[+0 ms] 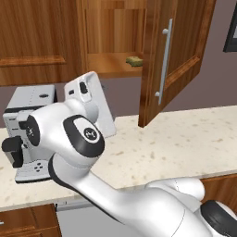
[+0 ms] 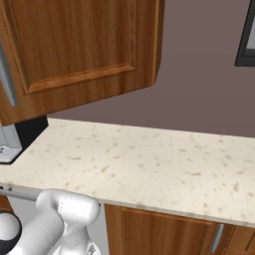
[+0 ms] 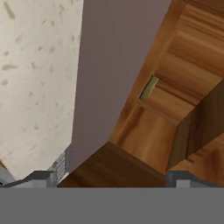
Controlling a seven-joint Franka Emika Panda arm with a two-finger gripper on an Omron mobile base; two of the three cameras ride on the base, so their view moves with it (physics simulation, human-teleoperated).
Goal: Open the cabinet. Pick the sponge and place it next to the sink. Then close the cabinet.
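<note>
The cabinet's door [image 1: 178, 51] stands swung open to the right, its silver bar handle [image 1: 164, 60] facing me. On the light wood shelf [image 1: 111, 65] inside lies the small olive-green sponge [image 1: 134, 60]. In the rolled hand view the sponge [image 3: 149, 88] sits well ahead, at the shelf's edge. My gripper [image 3: 111, 178] is open, nothing between its fingertips [image 3: 40, 177], and it is still apart from the sponge, below the cabinet. The right base view has the door [image 2: 74, 45] from its front. The sink is out of view.
A silver coffee machine [image 1: 28, 125] stands on the speckled counter [image 1: 185, 139] at the left, close behind my arm. The open door overhangs the counter [image 2: 149, 159]. A dark frame [image 2: 246, 35] hangs on the wall at right. Lower drawer fronts [image 2: 164, 231] run under the counter.
</note>
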